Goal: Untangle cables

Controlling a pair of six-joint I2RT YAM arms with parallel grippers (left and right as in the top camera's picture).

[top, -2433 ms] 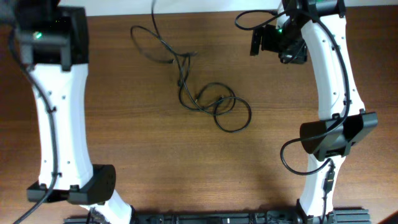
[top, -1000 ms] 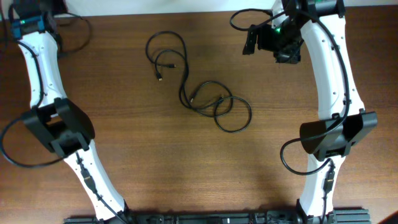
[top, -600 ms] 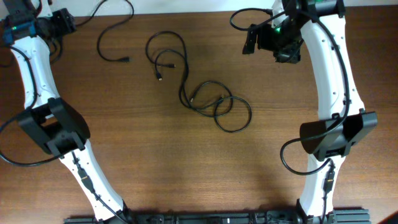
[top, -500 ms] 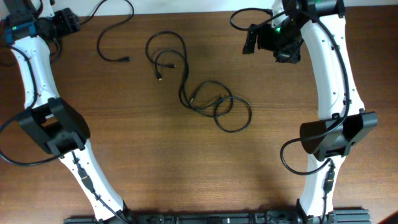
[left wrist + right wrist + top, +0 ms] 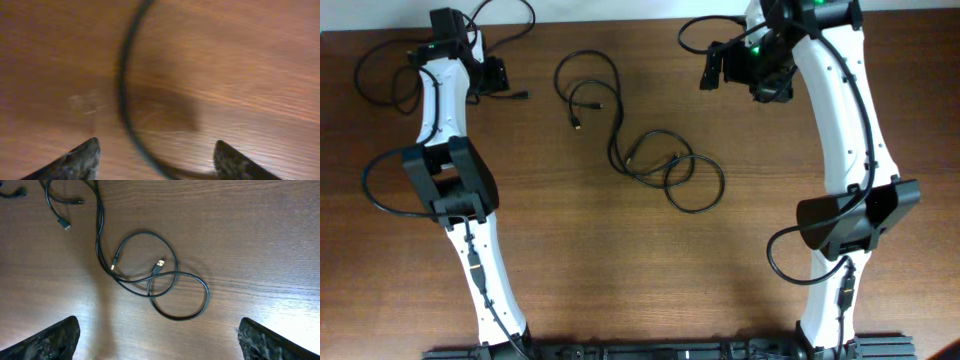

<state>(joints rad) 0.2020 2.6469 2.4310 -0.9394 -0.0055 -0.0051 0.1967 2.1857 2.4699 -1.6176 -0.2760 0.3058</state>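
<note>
The left pincer (image 5: 494,78) is out at the far left part of the counter (image 5: 620,280), with its jaws spread apart and nothing held; in the left wrist view its two dark fingertips (image 5: 85,152) sit at the lower corners with bare wood between them; a single black cable (image 5: 120,95), blurred, curves down from the top edge, passes between the tips nearer the left one, and bends toward the right one at the bottom edge; whether it touches either finger I cannot tell; from overhead this separate cable (image 5: 518,96) ends in a small plug just beside that pincer, on the side toward the right arm.

The right pincer (image 5: 718,66) hangs over the far right part of the counter, also wide open and empty; its fingers (image 5: 55,340) show only at the bottom corners of the right wrist view.

The remaining cables (image 5: 668,172) lie in a loose knot on the middle of the counter, well apart from both pincers, between them and nearer the robot's base; in the right wrist view the knot (image 5: 150,281) lies ahead of the open pincer as two overlapping loops with a gold-tipped plug (image 5: 159,265) inside one; strands run on toward the upper left, ending in small plugs.
</note>
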